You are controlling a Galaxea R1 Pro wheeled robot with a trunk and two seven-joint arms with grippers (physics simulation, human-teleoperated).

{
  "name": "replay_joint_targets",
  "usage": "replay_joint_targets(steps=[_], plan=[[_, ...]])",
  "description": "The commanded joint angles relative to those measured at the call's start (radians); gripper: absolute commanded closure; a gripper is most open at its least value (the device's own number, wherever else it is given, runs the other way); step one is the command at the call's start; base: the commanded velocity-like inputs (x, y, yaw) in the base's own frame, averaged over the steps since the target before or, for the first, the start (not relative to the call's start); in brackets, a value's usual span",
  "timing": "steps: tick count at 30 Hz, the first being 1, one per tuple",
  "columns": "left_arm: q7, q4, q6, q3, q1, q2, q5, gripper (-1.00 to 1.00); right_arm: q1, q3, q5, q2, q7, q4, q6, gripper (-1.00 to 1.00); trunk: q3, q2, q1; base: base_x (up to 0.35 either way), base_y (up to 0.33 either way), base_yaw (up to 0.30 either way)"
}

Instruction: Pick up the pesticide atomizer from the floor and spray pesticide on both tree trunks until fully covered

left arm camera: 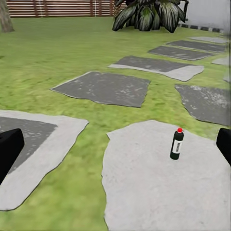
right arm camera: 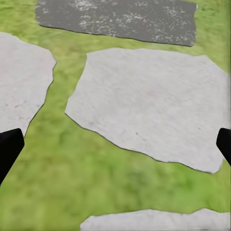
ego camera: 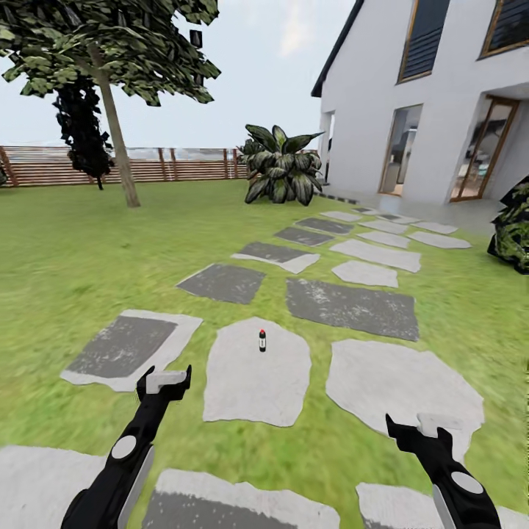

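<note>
The scene is rendered in bright, even daylight beneath a pale, hazy sky [ego camera: 272, 66]; no single light source can be identified. Shadows are nearly absent: none is cast on the lawn [ego camera: 81, 242] by the tree [ego camera: 110, 110], and only faint darkening is seen beneath the foliage. No glare is recorded on the pale stepping stones [ego camera: 257, 375]. Softness is noted throughout, with grass texture smeared into blotches in the right wrist view. The house wall [ego camera: 367, 95] is tilted by wide-angle distortion toward the right edge. Distant fence slats [ego camera: 44, 165] are blurred.
</note>
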Motion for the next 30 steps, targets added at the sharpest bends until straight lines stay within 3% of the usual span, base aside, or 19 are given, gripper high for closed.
replay_joint_targets(steps=[1, 23, 30], plan=[[0.0, 0.0, 0.0, 0.0, 0.0, 0.0, 0.0, -1.0, 0.0, 0.0, 0.0, 0.0, 0.0, 0.0, 0.0, -1.0, 0.0, 0.0, 0.0, 0.142, 0.285, -0.274], [0.0, 0.0, 0.0, 0.0, 0.0, 0.0, -0.001, -1.0, 0.0, 0.0, 0.0, 0.0, 0.0, 0.0, 0.0, -1.0, 0.0, 0.0, 0.0, 0.116, 0.293, -0.273], [0.0, 0.0, -0.001, 0.0, 0.0, 0.0, -0.001, -1.0, 0.0, 0.0, 0.001, 0.0, -0.002, -0.001, -0.001, -1.0, 0.0, 0.0, 0.0, 0.083, 0.301, -0.041]])
